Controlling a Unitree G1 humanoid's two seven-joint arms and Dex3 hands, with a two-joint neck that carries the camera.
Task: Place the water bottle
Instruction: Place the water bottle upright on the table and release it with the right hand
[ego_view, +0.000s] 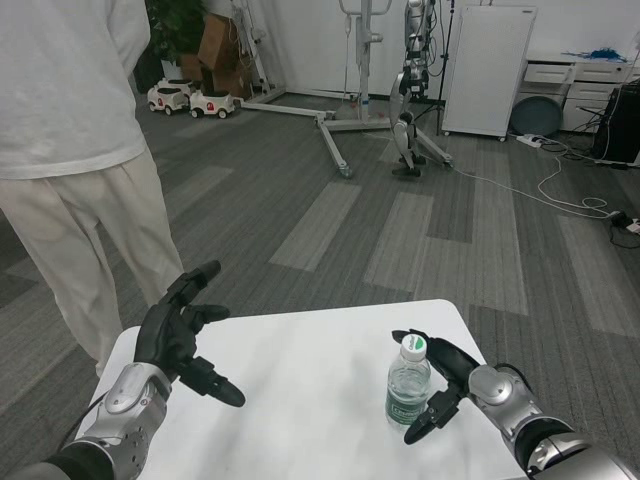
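Nearest the camera in the head view, two silver forearms are seen at the bottom corners over the white table. At the left edge of the table the left hand is raised, its fingers spread apart and nothing held in them. On the right side of the table the water bottle is stood upright, with a white cap and a green label. Just to its right the right hand is placed, fingers parted: one is stretched behind the cap and another reaches toward the base, but whether the bottle is touched cannot be told. Beyond the table's left corner a person in pale clothes is seen standing on the grey floor.
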